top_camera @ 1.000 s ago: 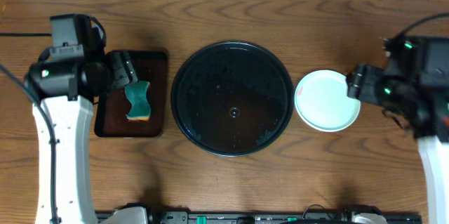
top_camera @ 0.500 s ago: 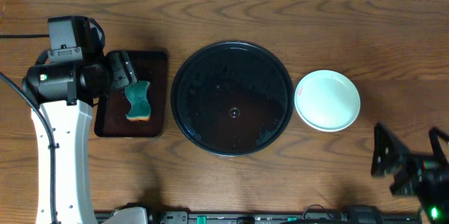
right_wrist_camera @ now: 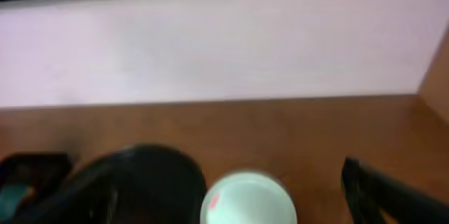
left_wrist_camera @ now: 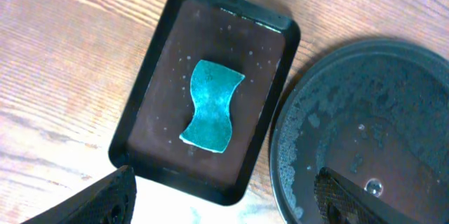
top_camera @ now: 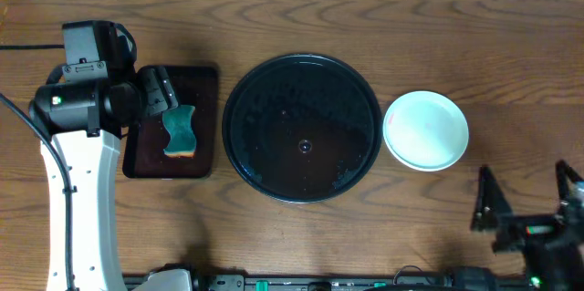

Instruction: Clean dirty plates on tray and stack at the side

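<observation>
Looking over the brown wooden table, I see the large round glossy black tray at centre and a pale blue-green round plastic plate just right of it. The left gripper and right gripper both gape wide, holding nothing.

Pale plate just right of round black tray; green sponge on rectangular tray

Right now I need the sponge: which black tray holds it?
The rectangular tray holds the green sponge; the round tray, to its right, has none.
</observation>
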{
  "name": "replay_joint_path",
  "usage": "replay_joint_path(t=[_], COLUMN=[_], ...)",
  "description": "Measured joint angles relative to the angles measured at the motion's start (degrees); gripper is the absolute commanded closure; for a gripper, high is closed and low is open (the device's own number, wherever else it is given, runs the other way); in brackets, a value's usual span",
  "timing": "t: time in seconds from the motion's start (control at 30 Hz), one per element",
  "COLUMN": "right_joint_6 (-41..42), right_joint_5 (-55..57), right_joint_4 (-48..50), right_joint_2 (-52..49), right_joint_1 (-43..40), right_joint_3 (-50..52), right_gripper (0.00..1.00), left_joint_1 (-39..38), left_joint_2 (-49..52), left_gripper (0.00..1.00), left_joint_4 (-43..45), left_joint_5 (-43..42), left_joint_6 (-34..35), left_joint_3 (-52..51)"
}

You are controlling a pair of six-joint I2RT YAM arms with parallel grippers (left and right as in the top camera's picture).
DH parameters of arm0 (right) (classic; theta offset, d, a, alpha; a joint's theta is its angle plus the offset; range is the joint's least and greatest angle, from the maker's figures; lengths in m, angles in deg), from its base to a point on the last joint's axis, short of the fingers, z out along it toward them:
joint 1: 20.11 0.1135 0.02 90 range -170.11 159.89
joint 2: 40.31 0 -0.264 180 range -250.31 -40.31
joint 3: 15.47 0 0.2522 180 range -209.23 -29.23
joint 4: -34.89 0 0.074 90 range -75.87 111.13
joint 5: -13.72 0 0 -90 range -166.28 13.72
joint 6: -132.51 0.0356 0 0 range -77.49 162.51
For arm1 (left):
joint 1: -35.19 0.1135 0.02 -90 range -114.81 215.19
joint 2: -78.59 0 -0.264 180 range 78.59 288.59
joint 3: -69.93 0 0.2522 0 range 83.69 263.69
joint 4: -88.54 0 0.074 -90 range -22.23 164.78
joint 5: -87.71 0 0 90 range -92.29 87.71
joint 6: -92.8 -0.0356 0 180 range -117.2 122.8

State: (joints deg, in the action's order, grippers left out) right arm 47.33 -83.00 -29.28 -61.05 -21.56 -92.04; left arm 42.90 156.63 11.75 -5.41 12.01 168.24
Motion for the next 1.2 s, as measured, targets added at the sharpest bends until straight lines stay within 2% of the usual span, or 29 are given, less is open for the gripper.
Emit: replay_joint_path(t=[0.27,0.6,0.83,1.2], right_joint_6=[-2.56,-2.95,-2.95,-2.95], right_joint_5=[-4.26,-5.64,-5.33,-2.16], right_joint_4=[27.08,45.83,50.84,47.01], right_joint_2=[12.68,19.58,19.8,19.91], right_joint_1=[0.0,0.0,0.0,0.0], right_joint_3=[29.73,54.07,61.24,62.31], right_gripper=[0.01,0.01,0.01,0.01], left_joint_1=[0.0,0.0,0.0,0.0], left_joint_2=[0.0,0.0,0.0,0.0], left_gripper=[0.18,0.18,0.18,0.18], left_joint_4=[-0.02,0.0,0.0,0.0], left_joint_5=[-0.17,-0.17,-0.17,-0.17], left_joint_6=[0.0,0.0,0.0,0.0], left_joint_3=[0.0,0.0,0.0,0.0])
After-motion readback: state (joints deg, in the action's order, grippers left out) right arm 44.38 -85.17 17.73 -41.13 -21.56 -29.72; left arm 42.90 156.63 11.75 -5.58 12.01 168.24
